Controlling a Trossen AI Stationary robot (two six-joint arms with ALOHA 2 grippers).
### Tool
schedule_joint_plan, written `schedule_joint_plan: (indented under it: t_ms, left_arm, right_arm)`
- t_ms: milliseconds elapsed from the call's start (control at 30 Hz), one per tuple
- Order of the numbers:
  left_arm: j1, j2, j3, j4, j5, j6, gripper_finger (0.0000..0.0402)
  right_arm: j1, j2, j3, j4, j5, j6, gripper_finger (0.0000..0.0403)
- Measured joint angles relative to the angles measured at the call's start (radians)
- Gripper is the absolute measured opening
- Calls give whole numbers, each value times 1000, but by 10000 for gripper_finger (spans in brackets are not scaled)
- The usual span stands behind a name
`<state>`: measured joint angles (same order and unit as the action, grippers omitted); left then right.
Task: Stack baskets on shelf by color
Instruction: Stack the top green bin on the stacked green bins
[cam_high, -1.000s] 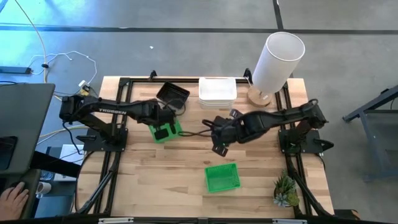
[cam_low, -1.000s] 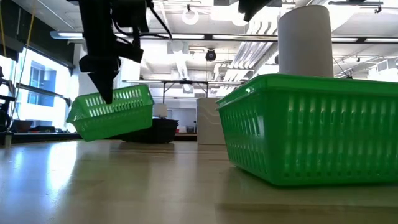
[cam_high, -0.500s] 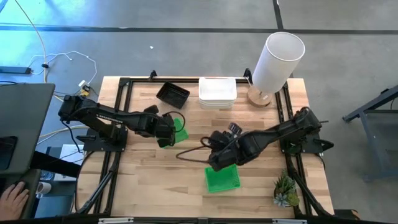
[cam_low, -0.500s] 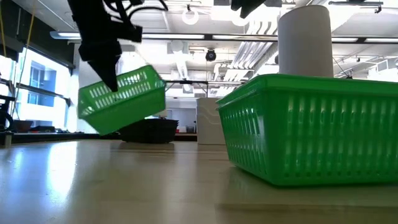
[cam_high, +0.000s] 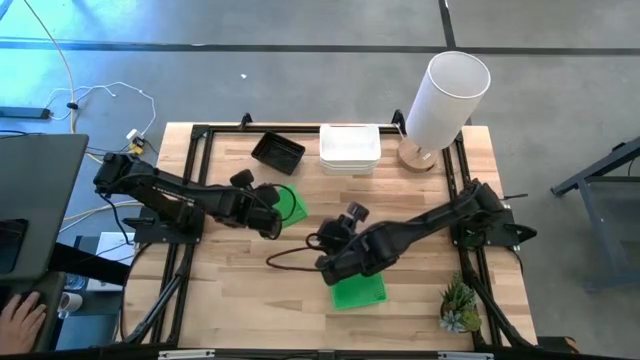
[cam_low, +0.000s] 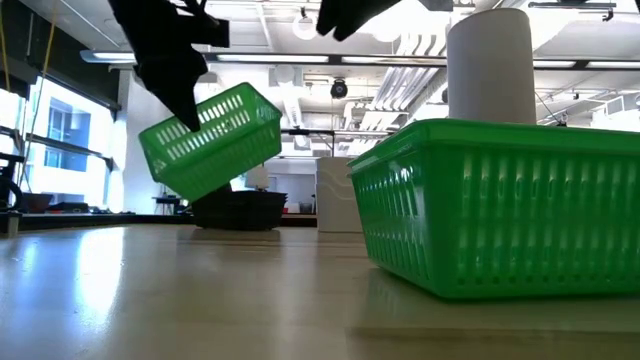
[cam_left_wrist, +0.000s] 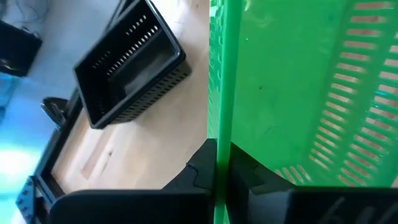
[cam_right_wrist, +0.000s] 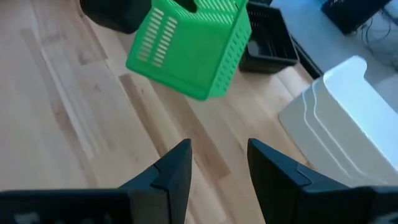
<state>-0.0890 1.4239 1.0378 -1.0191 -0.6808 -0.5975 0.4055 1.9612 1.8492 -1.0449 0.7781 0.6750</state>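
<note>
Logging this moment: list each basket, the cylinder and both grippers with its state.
left gripper: shut on lifted green basket's wall
lifted green basket: tilted, off the table
green basket on table: upright
black basket: upright
white baskets: stacked
right gripper: open, empty
white cylinder: upright

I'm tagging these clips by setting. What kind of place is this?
Probably a robotics lab in an open industrial workspace: a wooden worktable on a black metal frame, bare concrete floor with loose cables, and exposed ceiling ducts.
</note>
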Motion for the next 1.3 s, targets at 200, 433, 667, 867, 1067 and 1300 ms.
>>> schedule_joint_plan:
  t_ms: [200,433,667,867,1067,1300]
  left_arm:
    - [-21,0,0,3,-95,13,0]
    - [-43,0,0,67,-154,23,0]
    - [-63,0,0,143,-203,60,0]
    - [-63,0,0,158,-230,78,0]
    - [-71,0,0,185,-251,79,0]
    - [-106,0,0,257,-249,127,0]
  right_arm:
    - [-32,20,0,83,42,-96,144]
    - [-74,24,0,189,24,-230,157]
    - [-113,24,0,233,21,-283,191]
    - [-151,24,0,242,-29,-284,197]
    - [-190,24,0,240,-73,-278,197]
    - [-227,24,0,208,-126,-211,185]
